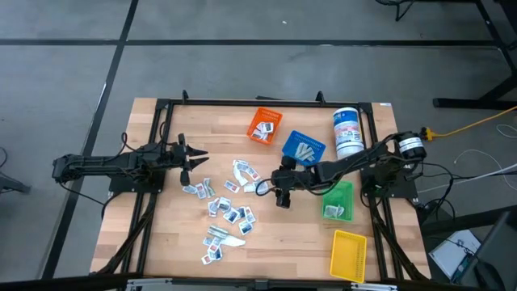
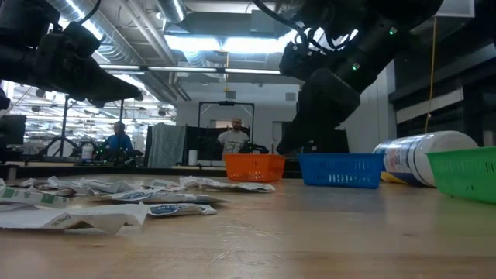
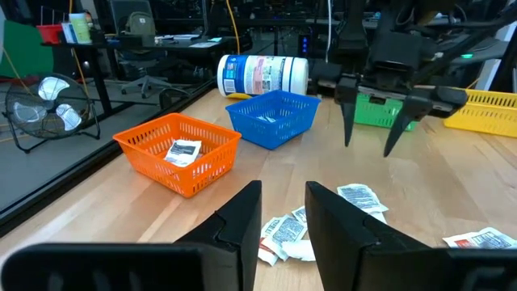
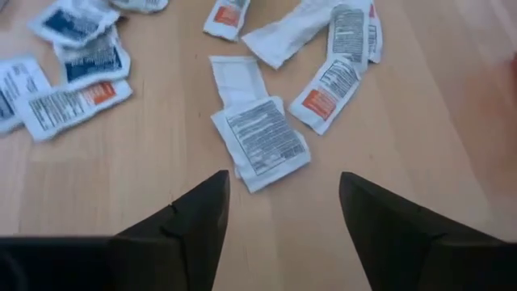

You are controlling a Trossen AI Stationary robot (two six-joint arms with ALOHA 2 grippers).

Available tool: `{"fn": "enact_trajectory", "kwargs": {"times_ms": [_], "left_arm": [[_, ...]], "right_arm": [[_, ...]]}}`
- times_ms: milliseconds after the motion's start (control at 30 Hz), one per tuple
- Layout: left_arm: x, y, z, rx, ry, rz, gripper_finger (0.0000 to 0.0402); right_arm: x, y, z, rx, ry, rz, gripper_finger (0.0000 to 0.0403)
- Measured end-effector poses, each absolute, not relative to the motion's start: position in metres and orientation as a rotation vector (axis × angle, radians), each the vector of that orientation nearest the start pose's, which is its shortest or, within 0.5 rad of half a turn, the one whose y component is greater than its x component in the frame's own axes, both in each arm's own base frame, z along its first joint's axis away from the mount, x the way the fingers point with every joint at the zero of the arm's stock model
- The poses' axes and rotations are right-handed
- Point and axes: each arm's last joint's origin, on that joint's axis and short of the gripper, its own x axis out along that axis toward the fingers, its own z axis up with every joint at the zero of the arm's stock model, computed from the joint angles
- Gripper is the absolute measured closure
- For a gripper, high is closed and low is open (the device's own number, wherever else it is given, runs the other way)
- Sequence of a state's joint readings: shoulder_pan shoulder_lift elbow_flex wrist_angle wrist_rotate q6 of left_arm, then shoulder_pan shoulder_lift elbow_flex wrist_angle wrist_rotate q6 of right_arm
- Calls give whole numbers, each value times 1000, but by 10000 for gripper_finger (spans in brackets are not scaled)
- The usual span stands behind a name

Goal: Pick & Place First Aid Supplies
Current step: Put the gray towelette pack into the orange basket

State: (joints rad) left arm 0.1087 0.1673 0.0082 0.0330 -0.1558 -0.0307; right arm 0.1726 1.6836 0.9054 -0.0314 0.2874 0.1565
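right claw [image 4: 279, 218] hangs spread wide & empty over a grey-print packet [image 4: 265, 141] on the table. risk: it lies flat w/ another under it, so fingers may slip or lift both.

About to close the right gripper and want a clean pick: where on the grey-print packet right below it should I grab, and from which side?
Come straight down from above with the open right gripper. The grey-print packet lies flat on the wooden table, partly over a blank white packet. Pinch across its narrower width near the free lower edge, so the fingers miss the underlying packet.
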Motion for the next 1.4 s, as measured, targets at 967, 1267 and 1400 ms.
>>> {"fn": "enact_trajectory", "kwargs": {"times_ms": [967,1267,1400], "left_arm": [[106,16,156,-28,122,266,310],[106,16,156,-28,122,267,311],[106,16,156,-27,122,267,309]], "right_arm": [[348,55,137,-469,792,-34,175],[347,53,127,-638,843,78,223],[352,53,121,-706,822,94,238]]}}
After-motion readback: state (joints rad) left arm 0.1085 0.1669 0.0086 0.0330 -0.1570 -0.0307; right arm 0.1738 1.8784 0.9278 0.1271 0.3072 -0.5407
